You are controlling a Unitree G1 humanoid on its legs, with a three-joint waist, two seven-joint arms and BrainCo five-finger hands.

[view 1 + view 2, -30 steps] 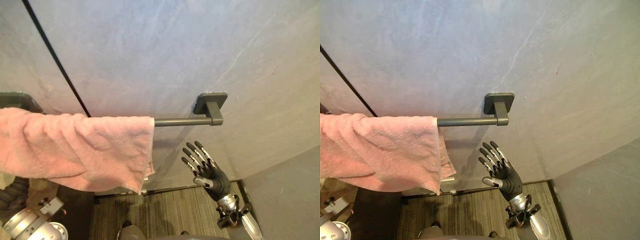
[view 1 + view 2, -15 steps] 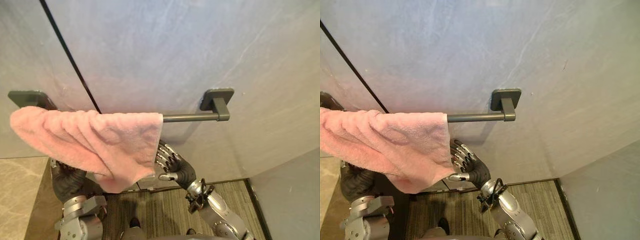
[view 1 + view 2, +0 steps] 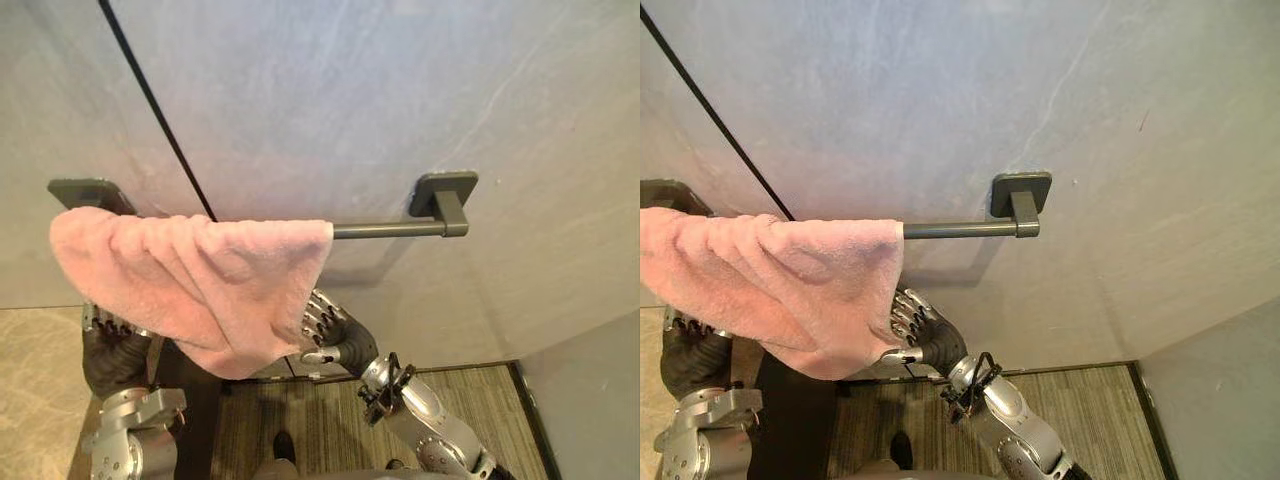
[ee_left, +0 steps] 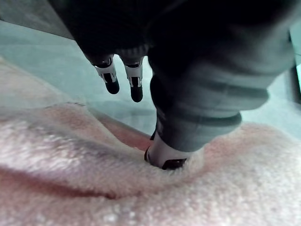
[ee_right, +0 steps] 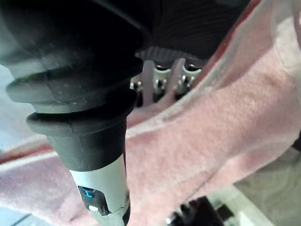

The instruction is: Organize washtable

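A pink towel (image 3: 200, 270) hangs bunched over the left part of a dark grey bar (image 3: 385, 230) fixed to the wall. My left hand (image 3: 112, 362) reaches up under the towel's lower left edge. In the left wrist view its thumb (image 4: 164, 157) presses into the towel (image 4: 70, 179) while its fingers (image 4: 111, 77) stay straight, off the cloth. My right hand (image 3: 345, 340) is at the towel's lower right edge. Its fingers (image 5: 160, 82) lie behind a fold of the towel (image 5: 211, 132), and its thumb is in front, not yet pinching the cloth.
The bar ends in a square bracket (image 3: 445, 190) on the right and another (image 3: 85, 190) on the left. A black seam (image 3: 155, 100) runs down the blue-grey wall. Below lie a striped mat (image 3: 320, 420) and beige tiles (image 3: 35, 400).
The camera has shifted. My right hand moved left from open air to the towel's right edge. My left hand moved under the left edge, and the towel has bunched narrower.
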